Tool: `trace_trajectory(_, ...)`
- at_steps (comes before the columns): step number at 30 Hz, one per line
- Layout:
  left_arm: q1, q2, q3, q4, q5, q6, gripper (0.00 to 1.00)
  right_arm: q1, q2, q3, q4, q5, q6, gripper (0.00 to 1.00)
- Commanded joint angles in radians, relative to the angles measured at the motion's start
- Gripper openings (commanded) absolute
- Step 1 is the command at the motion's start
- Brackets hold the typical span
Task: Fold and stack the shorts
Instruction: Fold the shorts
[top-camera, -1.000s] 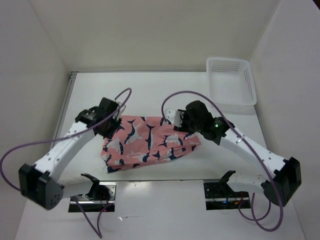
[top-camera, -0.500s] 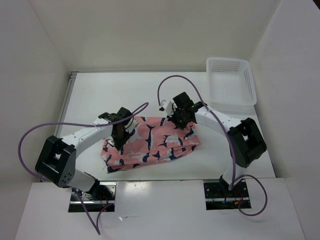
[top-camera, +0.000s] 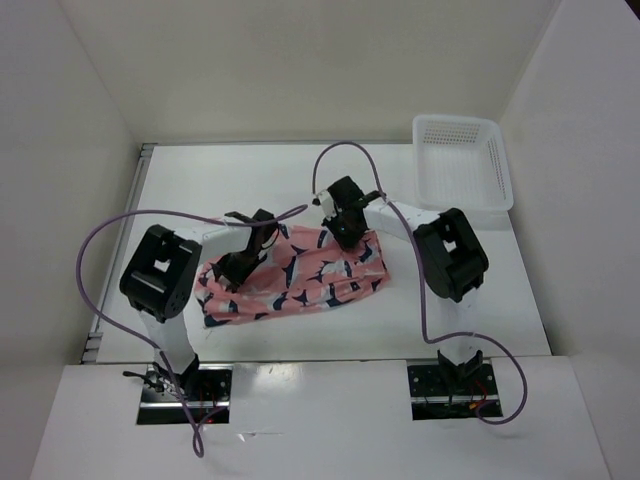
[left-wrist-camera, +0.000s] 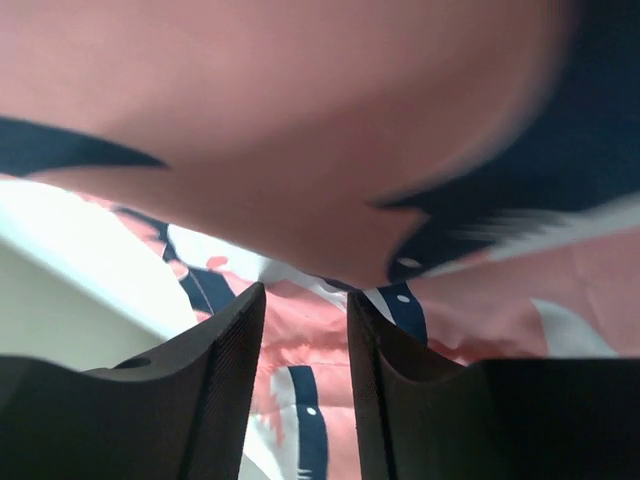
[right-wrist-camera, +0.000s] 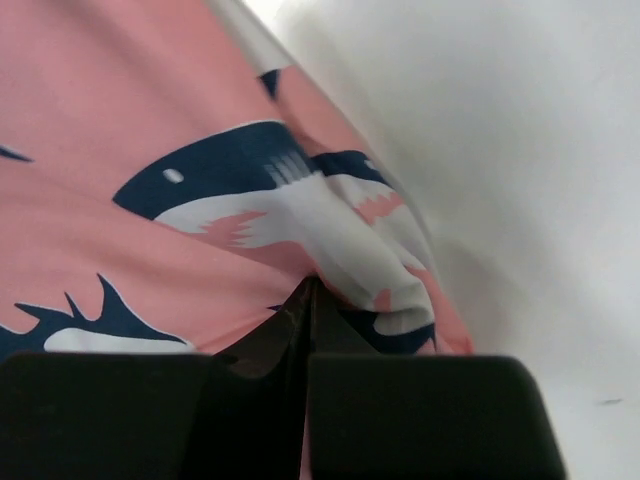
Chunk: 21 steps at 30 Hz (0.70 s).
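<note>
The salmon-pink shark-print shorts (top-camera: 300, 280) lie crumpled in a wide band across the middle of the table. My left gripper (top-camera: 240, 268) rests low on their left part. In the left wrist view its jaws (left-wrist-camera: 305, 300) stand apart, with printed fabric (left-wrist-camera: 300, 120) showing between and beyond them. My right gripper (top-camera: 345, 232) is at the shorts' top right edge. In the right wrist view it (right-wrist-camera: 310, 290) is shut, pinching a fold of the shorts (right-wrist-camera: 150, 250) at its tips.
A white mesh basket (top-camera: 455, 122) stands at the back right corner. White walls close in the table (top-camera: 200, 190) on three sides. Purple cables loop over both arms above the shorts.
Both arms have drawn in over the shorts. The left gripper moved down, the right gripper moved left. The shorts' right edge has been pulled left and the cloth is more bunched.
</note>
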Motion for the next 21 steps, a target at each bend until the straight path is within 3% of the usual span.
trace_trajectory(1,0.100,0.142,0.023,0.298,-0.102,-0.005,0.47,-0.060,0.111,0.141,0.050,0.121,0.106,0.00)
trace_trajectory(10,0.203,0.299,0.415,0.332,-0.139,-0.005,0.51,-0.100,0.330,0.569,0.071,0.273,0.151,0.00)
trace_trajectory(11,0.203,0.282,0.435,0.323,-0.112,-0.005,0.52,-0.100,0.330,0.580,0.071,0.259,0.161,0.00)
trace_trajectory(13,0.203,0.209,0.446,0.323,-0.101,-0.005,0.60,-0.100,0.279,0.580,0.071,0.233,0.162,0.12)
trace_trajectory(16,0.224,0.089,0.473,0.335,-0.101,-0.005,0.68,-0.100,0.200,0.571,0.071,0.169,0.171,0.20)
trace_trajectory(17,0.237,0.069,0.491,0.319,-0.087,-0.005,0.68,-0.100,0.177,0.560,0.071,0.145,0.171,0.24)
trace_trajectory(21,0.347,0.003,0.542,0.196,0.011,-0.005,0.64,-0.100,0.052,0.487,0.105,0.101,0.180,0.26)
